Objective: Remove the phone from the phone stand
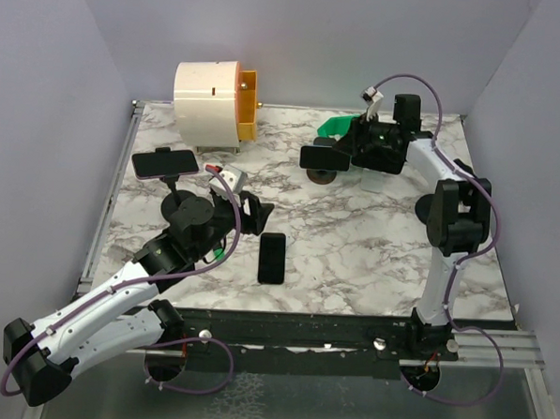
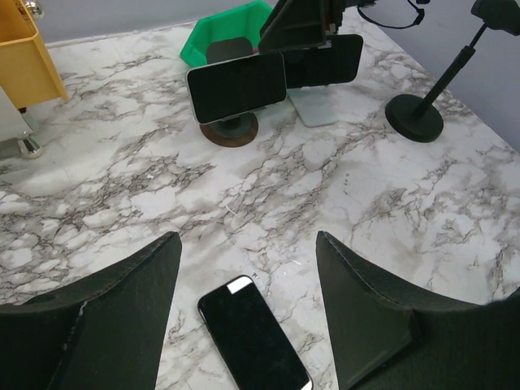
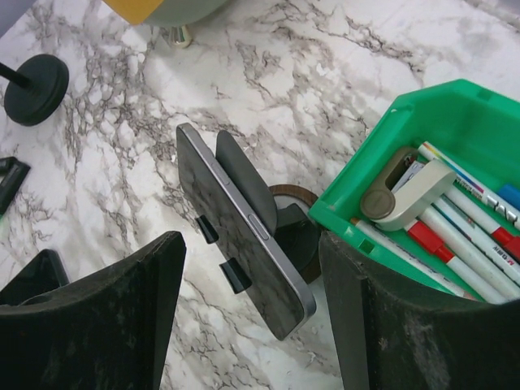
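Counter: white marble pattern, grey veining, evenly lit. Back wall, left wall, right wall: plain pale lavender-grey panels, closing in three sides. Black rail along the near edge. Soft, diffuse light; faint shadows.

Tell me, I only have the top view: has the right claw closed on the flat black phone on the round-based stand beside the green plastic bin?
Observer: No. The right wrist view shows the right claw open, its fingers either side of the flat black phone, gaps on both sides.
Operator: What keeps it on the round-based stand?
Observer: Two small black tabs hooked over its face.
Operator: Anything in the green plastic bin?
Observer: Yes, marker pens.
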Action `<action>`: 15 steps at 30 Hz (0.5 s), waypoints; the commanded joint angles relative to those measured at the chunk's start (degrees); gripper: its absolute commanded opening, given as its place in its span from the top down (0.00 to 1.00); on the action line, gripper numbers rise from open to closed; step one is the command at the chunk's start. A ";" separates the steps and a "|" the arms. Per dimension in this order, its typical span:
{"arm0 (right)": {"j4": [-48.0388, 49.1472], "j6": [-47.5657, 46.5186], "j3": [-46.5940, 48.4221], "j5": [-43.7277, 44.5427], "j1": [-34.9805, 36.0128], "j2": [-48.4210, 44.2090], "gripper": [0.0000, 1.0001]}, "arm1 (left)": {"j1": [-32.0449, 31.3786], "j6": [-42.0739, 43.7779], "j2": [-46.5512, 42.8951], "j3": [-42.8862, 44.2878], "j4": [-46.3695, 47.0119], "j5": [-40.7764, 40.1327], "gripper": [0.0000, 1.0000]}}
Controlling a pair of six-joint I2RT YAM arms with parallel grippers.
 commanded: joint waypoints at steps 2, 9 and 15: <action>-1.72 -2.05 -1.86 -2.22 -0.39 -0.10 0.29 | -0.46 0.55 0.10 -0.42 1.11 1.99 0.31; -1.96 -2.28 -3.12 -1.08 -0.39 -0.21 0.30 | -0.47 0.82 -0.69 -0.49 1.09 1.15 0.31; -1.90 -2.16 -3.87 -0.94 -0.29 -0.25 0.33 | -0.47 0.85 -0.76 -0.42 1.10 0.95 0.31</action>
